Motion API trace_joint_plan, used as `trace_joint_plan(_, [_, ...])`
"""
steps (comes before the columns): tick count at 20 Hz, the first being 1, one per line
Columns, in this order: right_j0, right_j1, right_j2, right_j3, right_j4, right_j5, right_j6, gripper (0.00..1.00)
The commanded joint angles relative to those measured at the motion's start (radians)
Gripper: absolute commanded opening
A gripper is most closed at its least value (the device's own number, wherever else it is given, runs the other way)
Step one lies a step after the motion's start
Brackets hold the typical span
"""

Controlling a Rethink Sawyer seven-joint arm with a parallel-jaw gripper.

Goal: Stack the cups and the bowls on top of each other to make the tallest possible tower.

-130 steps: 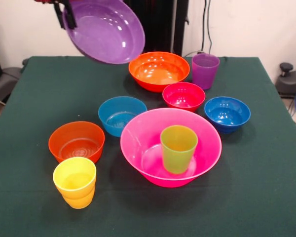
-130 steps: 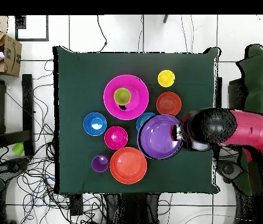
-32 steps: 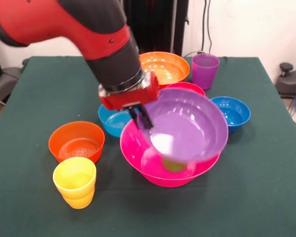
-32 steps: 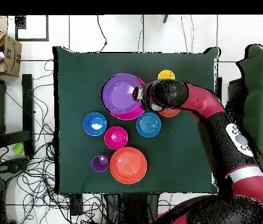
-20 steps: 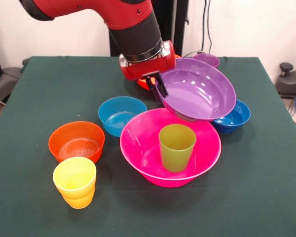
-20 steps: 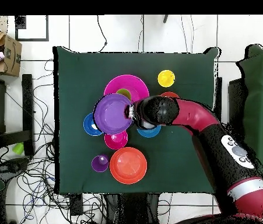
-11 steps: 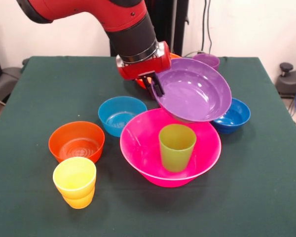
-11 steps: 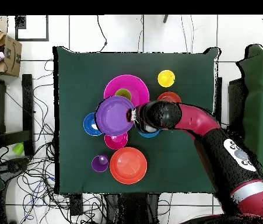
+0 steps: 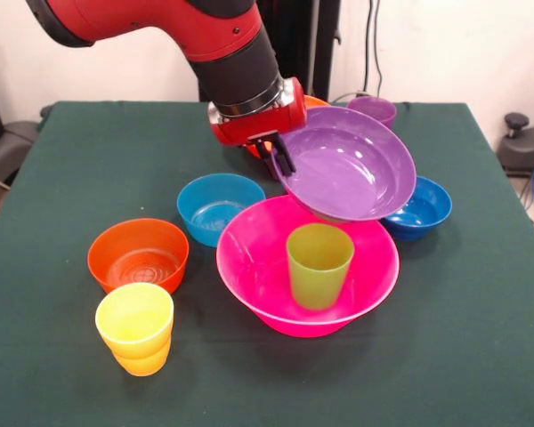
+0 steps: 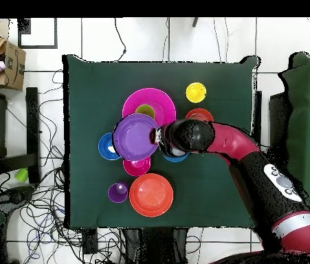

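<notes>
My gripper (image 9: 280, 156) is shut on the rim of the big purple bowl (image 9: 347, 173) and holds it tilted in the air, just behind the big pink bowl (image 9: 240, 267). A lime green cup (image 9: 319, 265) stands upright inside the pink bowl. In the overhead view the purple bowl (image 10: 135, 137) hangs over the pink bowl's (image 10: 161, 98) edge, partly covering the red bowl (image 10: 137, 167) and dark blue bowl (image 10: 104, 147). The yellow cup (image 9: 135, 327), small orange bowl (image 9: 138, 255) and light blue bowl (image 9: 220, 207) stand apart on the table.
The purple cup (image 9: 374, 108) and big orange bowl (image 10: 150, 194) stand at the robot's side of the green table (image 9: 89, 160). The dark blue bowl (image 9: 420, 206) sits partly under the held bowl. A cardboard box (image 10: 6, 65) lies off the table.
The purple bowl was carried over the pink bowl and cup, then lowered back toward the robot. In the last second it shifted slightly while still gripped.
</notes>
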Motion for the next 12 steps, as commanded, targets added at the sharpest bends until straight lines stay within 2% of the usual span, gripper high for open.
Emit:
trace_joint_plan(1, [0.026,0.038,0.002,-0.077,0.018,0.036,0.001,0.00])
trace_joint_plan(4, [0.030,0.030,0.002,-0.087,0.021,0.056,-0.001,0.00])
trace_joint_plan(9, [0.087,-0.024,-0.025,-0.171,0.009,0.165,0.007,0.00])
trace_joint_plan(12, [0.101,-0.016,-0.030,-0.193,0.003,0.165,0.013,0.00])
